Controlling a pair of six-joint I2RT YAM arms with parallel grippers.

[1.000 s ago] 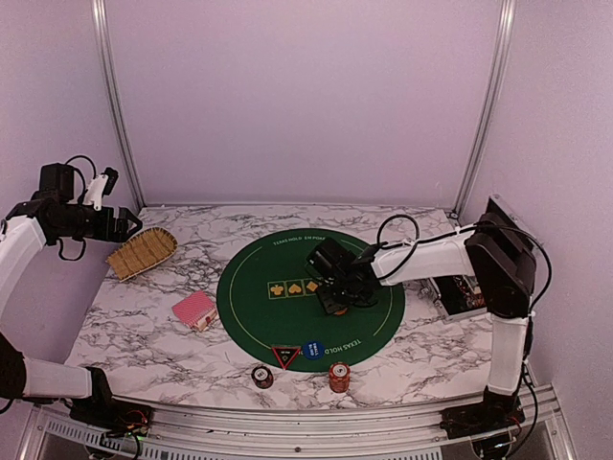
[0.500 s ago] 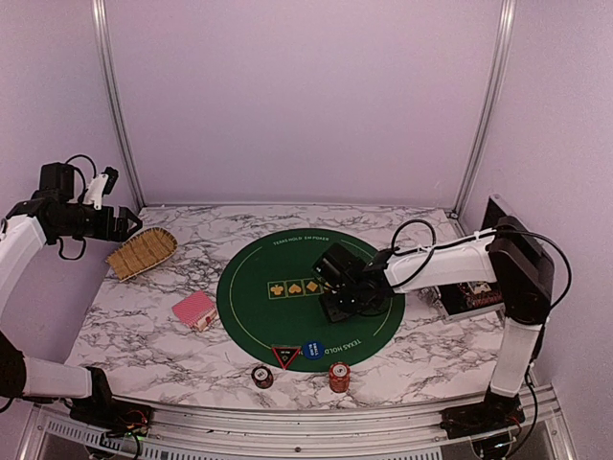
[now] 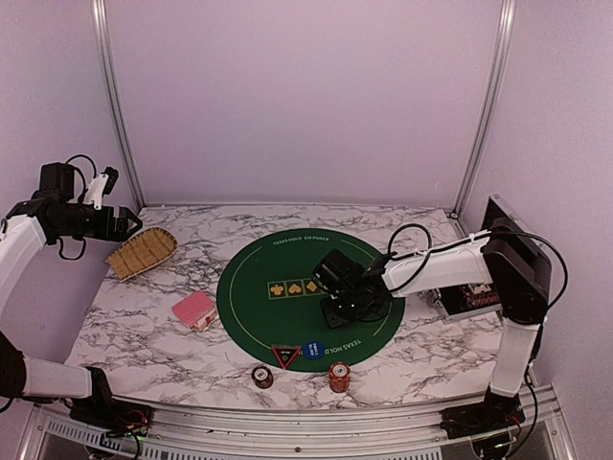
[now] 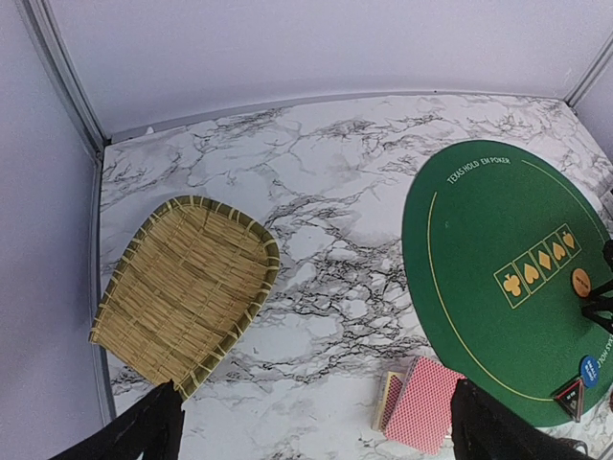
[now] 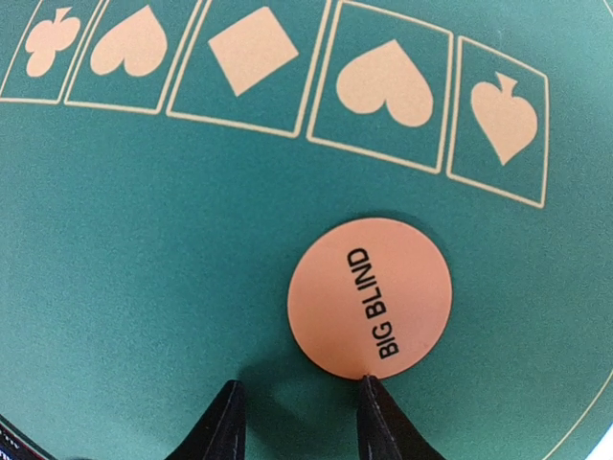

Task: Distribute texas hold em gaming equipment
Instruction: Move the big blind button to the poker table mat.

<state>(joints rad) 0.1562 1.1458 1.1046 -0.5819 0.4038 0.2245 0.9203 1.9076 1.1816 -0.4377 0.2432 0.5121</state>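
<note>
An orange round "BIG BLIND" disc [image 5: 369, 295] lies flat on the green poker mat [image 5: 144, 240], just below the printed suit boxes. My right gripper [image 5: 299, 398] hovers low over the mat, open, with nothing between its fingers. Its right fingertip [image 5: 369, 388] sits at the disc's near edge. The pink-backed card deck [image 3: 194, 310] lies on the marble left of the mat. The triangular marker [image 3: 285, 356] and blue button [image 3: 312, 350] rest at the mat's near edge. A dark chip stack [image 3: 261, 375] and an orange chip stack [image 3: 339, 376] stand in front. My left gripper [image 4: 316, 422] is open, high at the far left.
A tan woven basket [image 3: 142, 251] lies at the back left, under the left gripper. A black case [image 3: 469, 297] sits at the right edge behind the right arm. Metal frame posts and pale walls close off the back and sides.
The right gripper has slid slightly toward the near side of the mat and its jaws have narrowed. The left arm has not moved.
</note>
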